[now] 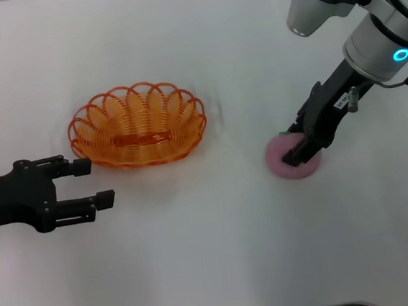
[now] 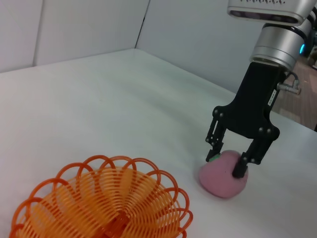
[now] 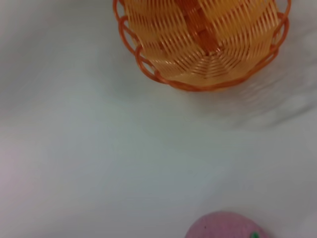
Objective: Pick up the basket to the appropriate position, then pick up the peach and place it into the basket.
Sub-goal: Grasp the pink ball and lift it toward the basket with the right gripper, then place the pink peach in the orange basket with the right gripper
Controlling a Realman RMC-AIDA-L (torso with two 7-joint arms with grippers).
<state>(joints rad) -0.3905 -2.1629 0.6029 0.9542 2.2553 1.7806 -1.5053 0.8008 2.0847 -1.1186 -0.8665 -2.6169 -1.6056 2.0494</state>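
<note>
The orange wire basket (image 1: pixel 136 123) stands empty on the white table, left of centre; it also shows in the left wrist view (image 2: pixel 104 203) and the right wrist view (image 3: pixel 203 39). The pink peach (image 1: pixel 277 159) lies on the table to the basket's right, apart from it, with its green stem tip showing (image 2: pixel 223 181) (image 3: pixel 225 227). My right gripper (image 1: pixel 294 148) (image 2: pixel 225 165) is open, lowered over the peach with a finger on either side of its top. My left gripper (image 1: pixel 97 183) is open and empty, just in front and to the left of the basket, not touching it.
The white table (image 1: pixel 199 255) stretches around both things. White wall panels (image 2: pixel 89 25) stand behind the table's far edge.
</note>
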